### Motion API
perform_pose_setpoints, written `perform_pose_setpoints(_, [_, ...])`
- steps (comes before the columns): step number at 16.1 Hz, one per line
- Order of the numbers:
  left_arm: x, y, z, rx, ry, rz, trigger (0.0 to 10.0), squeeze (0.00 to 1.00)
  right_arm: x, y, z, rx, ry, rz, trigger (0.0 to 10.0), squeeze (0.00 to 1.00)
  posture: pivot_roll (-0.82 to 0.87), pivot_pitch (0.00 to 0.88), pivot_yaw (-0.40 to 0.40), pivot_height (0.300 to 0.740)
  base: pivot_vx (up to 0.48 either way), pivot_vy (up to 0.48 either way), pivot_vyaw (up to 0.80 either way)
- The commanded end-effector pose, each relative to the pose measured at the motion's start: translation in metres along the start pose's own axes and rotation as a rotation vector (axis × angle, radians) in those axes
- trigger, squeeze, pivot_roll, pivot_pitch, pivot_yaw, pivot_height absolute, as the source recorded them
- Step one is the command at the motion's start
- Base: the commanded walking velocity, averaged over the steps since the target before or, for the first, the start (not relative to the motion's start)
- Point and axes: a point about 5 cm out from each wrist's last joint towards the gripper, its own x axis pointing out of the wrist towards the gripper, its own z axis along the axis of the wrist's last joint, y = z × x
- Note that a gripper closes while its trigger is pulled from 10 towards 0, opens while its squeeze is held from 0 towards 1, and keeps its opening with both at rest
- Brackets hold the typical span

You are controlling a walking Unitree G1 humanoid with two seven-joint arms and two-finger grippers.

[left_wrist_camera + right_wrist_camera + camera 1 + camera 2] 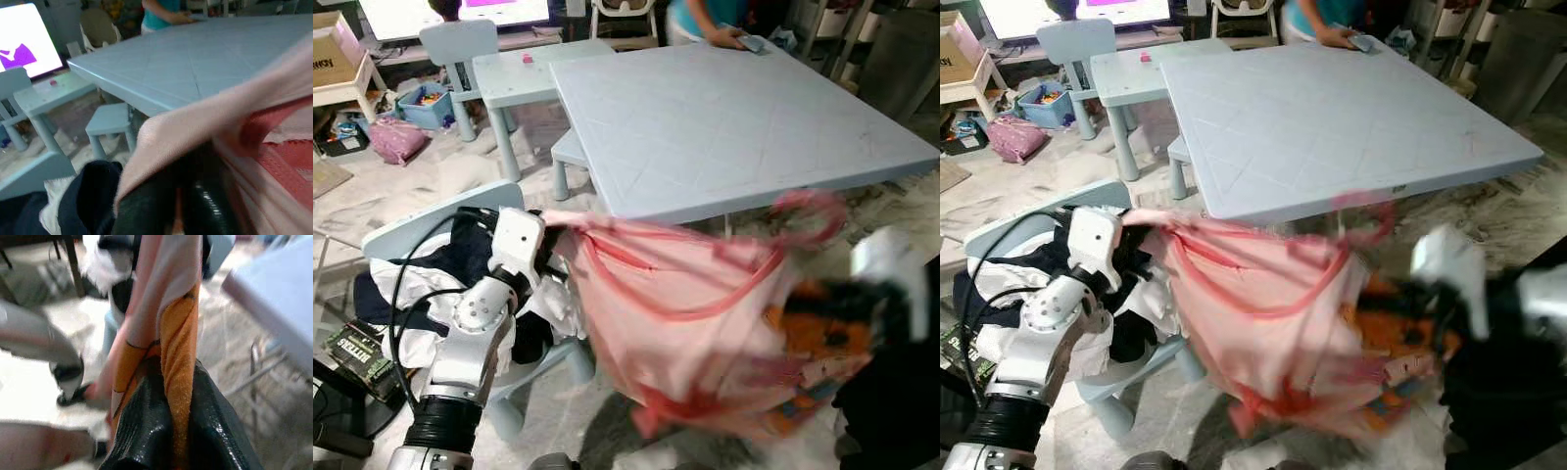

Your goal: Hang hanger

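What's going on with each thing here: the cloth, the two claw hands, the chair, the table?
Pink garment: held up, stretched between both pincers.
Left pincer: shut on the garment's edge.
Right pincer: shut on its orange part.
Small chair: upright, piled with clothes.
Blue table: upright, a person's hand on its far edge.

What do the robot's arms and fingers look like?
The left arm is shiny silver with a white block at the wrist, a ribbed black cuff lower down and black cables looping beside it. The right gripper has glossy black fingers. The right arm is blurred, white and black.

garment (pixel 675 323) before table (pixel 724 117) (near) — chair (pixel 406 230) left | stool (pixel 570 152) under table
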Motion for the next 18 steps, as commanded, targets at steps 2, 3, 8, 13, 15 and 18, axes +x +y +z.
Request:
perform_pose_setpoints(2, [-0.001,-0.005,-0.014,-0.024,0.087,-0.039,0.0,0.0,-0.005,-0.003,0.022,-0.015,-0.102,0.015,10.0,0.0,-0.13,0.0,0.022,0.74,0.0,0.0,0.0])
perform_pose_setpoints(3, [-0.001,-0.006,-0.017,-0.028,0.107,-0.049,0.0,0.0,-0.005,-0.001,0.026,0.002,-0.136,0.03,10.0,0.0,-0.12,0.0,0.021,0.74,0.0,0.0,0.0])
perform_pose_setpoints(8, [-0.005,-0.052,-0.026,-0.075,0.172,-0.293,0.0,0.0,0.024,-0.014,0.053,0.044,-0.37,-0.073,10.0,0.0,-0.11,0.0,0.015,0.74,0.0,0.0,0.0])
perform_pose_setpoints(13, [-0.016,-0.08,-0.035,0.097,0.191,-0.492,10.0,1.0,0.078,-0.04,0.01,-0.107,-0.131,-0.416,10.0,0.0,-0.09,0.0,0.011,0.74,0.0,0.0,0.0])
perform_pose_setpoints(15, [-0.017,-0.084,-0.036,0.154,0.186,-0.554,10.0,1.0,0.085,-0.058,0.001,-0.153,-0.057,-0.511,10.0,0.0,-0.09,0.0,0.015,0.74,0.0,0.0,0.0])
perform_pose_setpoints(18, [-0.016,-0.095,-0.023,0.205,0.105,-0.639,10.0,1.0,0.096,-0.061,-0.009,-0.228,-0.018,-0.457,10.0,0.0,-0.07,0.0,0.004,0.74,0.0,0.0,0.0])
